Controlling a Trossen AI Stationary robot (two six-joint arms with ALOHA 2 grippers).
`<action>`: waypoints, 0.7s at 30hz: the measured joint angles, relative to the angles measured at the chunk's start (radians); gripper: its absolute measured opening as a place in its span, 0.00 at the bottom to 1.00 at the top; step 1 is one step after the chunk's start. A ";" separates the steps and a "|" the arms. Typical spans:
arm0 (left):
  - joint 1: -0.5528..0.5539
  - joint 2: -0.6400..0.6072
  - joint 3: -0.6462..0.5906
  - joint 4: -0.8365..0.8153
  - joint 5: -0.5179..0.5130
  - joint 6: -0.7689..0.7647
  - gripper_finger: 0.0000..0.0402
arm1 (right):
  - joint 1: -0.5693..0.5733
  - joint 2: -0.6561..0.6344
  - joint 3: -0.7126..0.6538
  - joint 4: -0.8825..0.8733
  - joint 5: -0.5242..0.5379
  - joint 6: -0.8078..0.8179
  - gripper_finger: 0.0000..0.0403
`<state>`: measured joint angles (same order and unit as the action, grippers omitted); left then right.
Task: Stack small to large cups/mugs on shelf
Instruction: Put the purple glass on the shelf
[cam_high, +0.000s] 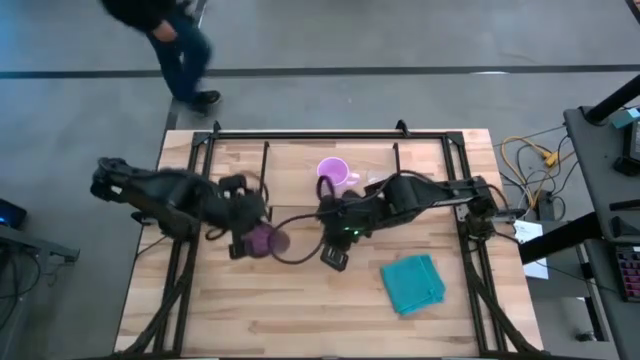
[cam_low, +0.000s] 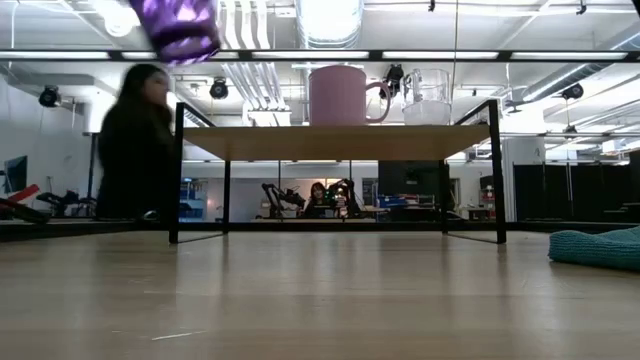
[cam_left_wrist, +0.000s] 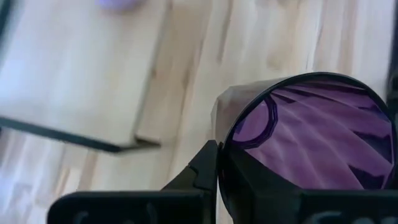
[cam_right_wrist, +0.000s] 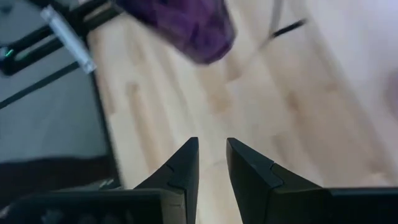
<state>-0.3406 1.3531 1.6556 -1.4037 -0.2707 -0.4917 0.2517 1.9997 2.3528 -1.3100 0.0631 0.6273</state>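
Note:
My left gripper is shut on the dark purple tumbler, which hangs high above the table at the top of the low view. The pink mug and the small clear glass cup stand upright side by side on the shelf's wooden top board. From above, the pink mug shows its open mouth. My right gripper hovers over the table near the tumbler, slightly open and holding nothing. My left gripper holds the purple tumbler at its rim, beside its open mouth. One dark finger lies against the outer wall there; the other finger is inside the mouth. The tumbler is lifted clear of the table, its mouth facing the wrist camera.
A teal cloth lies on the table toward the near right. Black frame rails run along the table's left and right sides and its far edge. A person walks past beyond the far edge. Bare wood lies in front of the shelf.

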 joint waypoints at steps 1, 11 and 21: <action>0.020 0.000 0.028 0.000 0.000 0.016 0.00 | 0.004 -0.014 0.000 -0.005 0.038 0.000 0.19; 0.316 0.002 0.133 -0.001 0.017 0.259 0.00 | 0.028 -0.112 0.001 -0.002 0.231 0.000 0.19; 0.640 0.088 0.131 0.025 0.167 0.432 0.00 | 0.028 -0.115 0.000 -0.030 0.245 0.002 0.19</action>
<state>0.2992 1.4416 1.7864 -1.3784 -0.1039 -0.0596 0.2794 1.8844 2.3531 -1.3400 0.3077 0.6288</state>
